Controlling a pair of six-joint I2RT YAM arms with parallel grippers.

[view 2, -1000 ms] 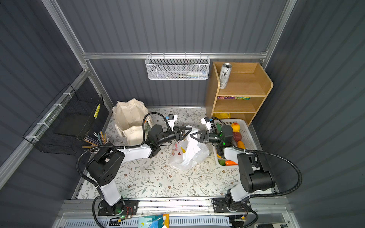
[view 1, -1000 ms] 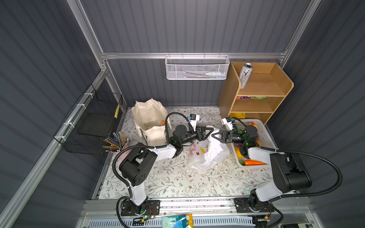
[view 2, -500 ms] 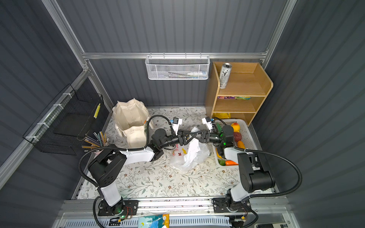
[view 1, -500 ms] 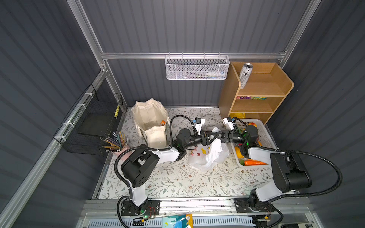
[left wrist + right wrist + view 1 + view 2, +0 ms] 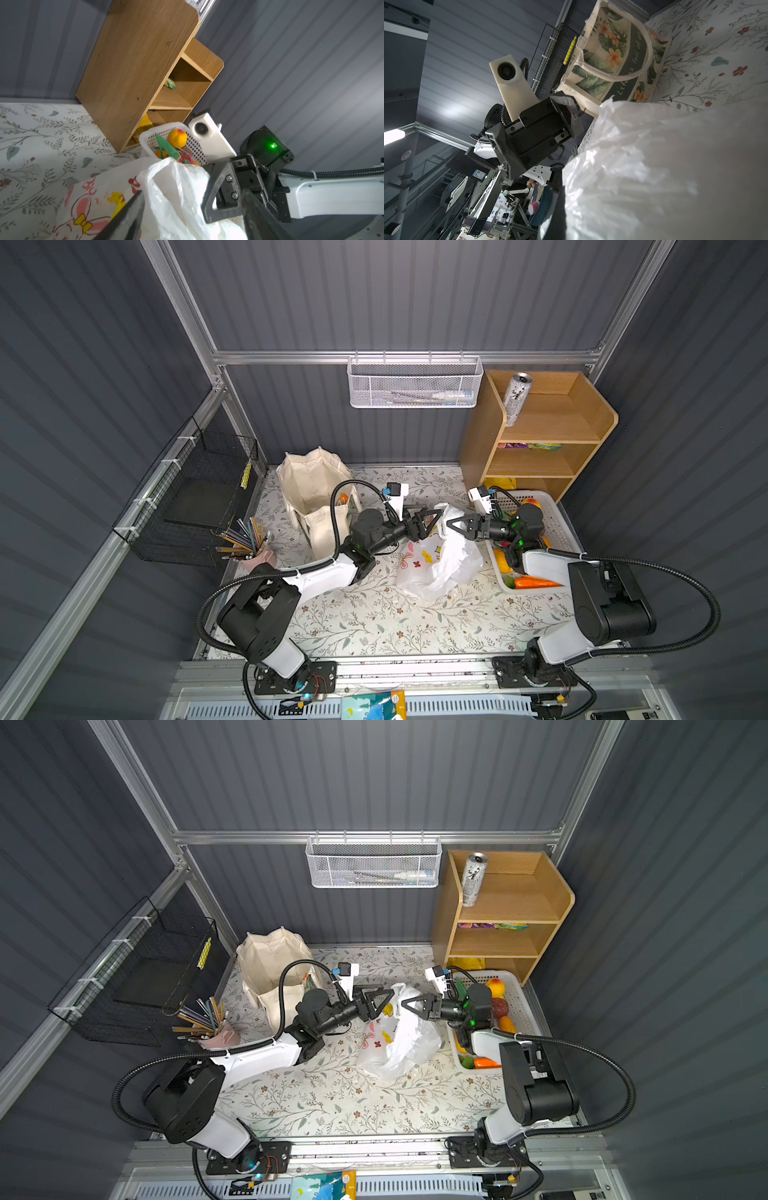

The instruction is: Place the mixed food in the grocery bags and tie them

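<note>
The cream canvas tote [image 5: 309,489] stood open on the worktop with something orange inside. My left hand [image 5: 433,522] hung released beside the white cartoon-printed plastic bag [image 5: 436,564]. My right hand [image 5: 452,526] was clenched on the bag's top edge. The white slotted plastic basket [image 5: 559,516] held an orange toy carrot [image 5: 534,583] and a yellow-orange round fruit [image 5: 532,503].

1x plastic bag [image 5: 436,560], 1x tote [image 5: 311,485], 1x can [image 5: 515,400], 1x veg basket [image 5: 559,522].

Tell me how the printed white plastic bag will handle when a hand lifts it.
Probably floppy: the plastic bag lies crumpled and slumped on the tablecloth. Probably light, since its film looks thin and translucent. Its glossy folds suggest it may slip from a loose pinch.
</note>
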